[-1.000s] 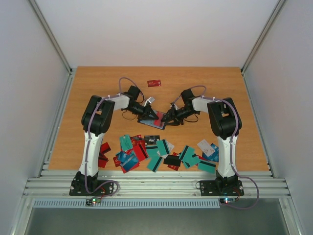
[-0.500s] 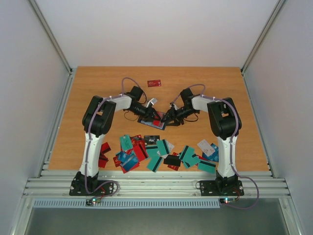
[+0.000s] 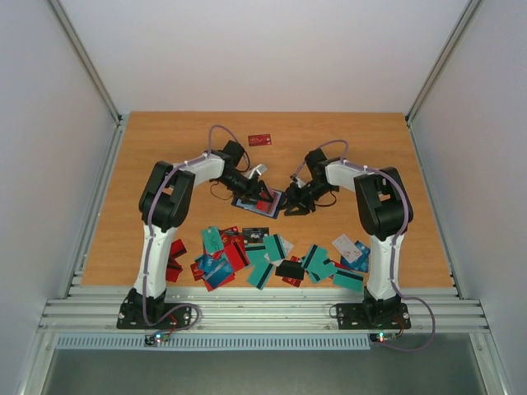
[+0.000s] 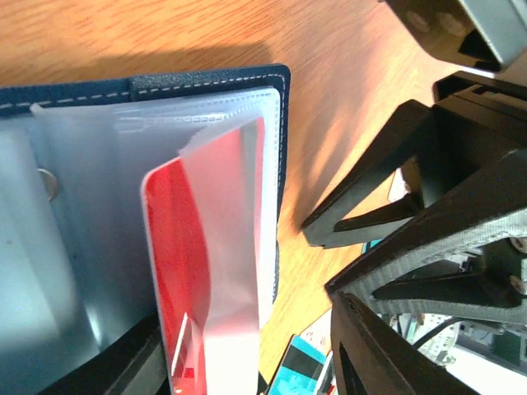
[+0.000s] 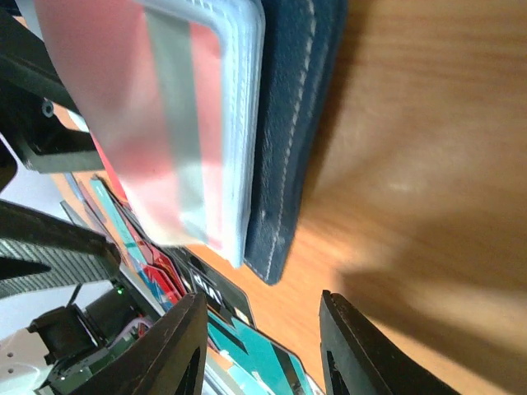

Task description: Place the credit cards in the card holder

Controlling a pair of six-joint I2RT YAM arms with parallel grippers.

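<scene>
The card holder (image 3: 252,202) lies open on the table between my grippers, its navy cover (image 4: 206,81) under clear sleeves. A red credit card (image 4: 177,247) sits partly inside a sleeve, its near end sticking out between my left fingers. My left gripper (image 3: 257,191) is open over the holder; neither finger presses the card. My right gripper (image 3: 294,206) is open and empty just right of the holder's navy edge (image 5: 288,123). Its black fingers (image 4: 445,239) show in the left wrist view. The red card shows through the sleeve in the right wrist view (image 5: 107,74).
Several loose teal, red, blue, white and black cards (image 3: 263,255) lie in a band near the front edge, between the arm bases. One red card (image 3: 260,139) lies alone at the back. Teal cards (image 5: 263,362) lie just beyond the holder's near side.
My right gripper has let go of the holder's right side and drawn back a little to the right and front. My left gripper has opened over the holder.
</scene>
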